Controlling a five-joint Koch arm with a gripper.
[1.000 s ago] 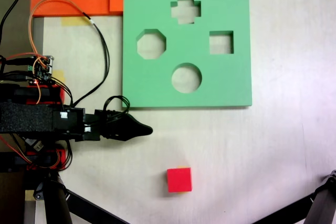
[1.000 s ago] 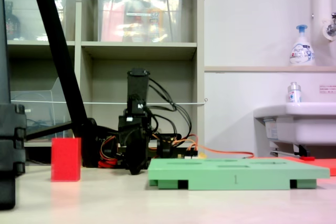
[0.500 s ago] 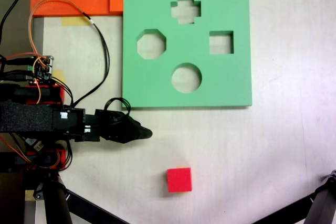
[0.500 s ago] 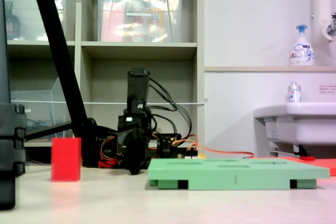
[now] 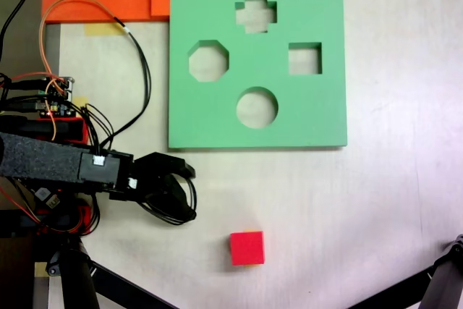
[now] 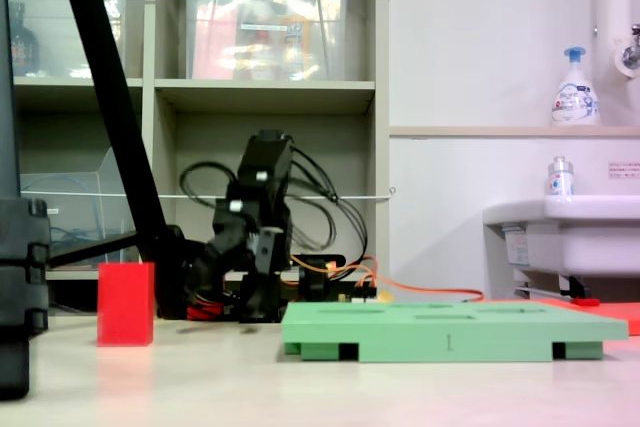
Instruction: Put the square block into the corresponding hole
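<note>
Block (image 5: 247,247) sits free on the desk near its bottom edge in the first exterior view, well apart from the board (image 5: 311,117). Pincer (image 5: 181,193) spread apart, empty, beside it. Looks light, rigid, matte: grip two opposite flat faces. Wires (image 5: 137,77) nearby; path to square hole (image 5: 304,58) clear.

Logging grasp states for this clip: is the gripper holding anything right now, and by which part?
Nothing is held. The gripper is open with only bare table between its jaws, and the square block sits apart from it, untouched.
</note>
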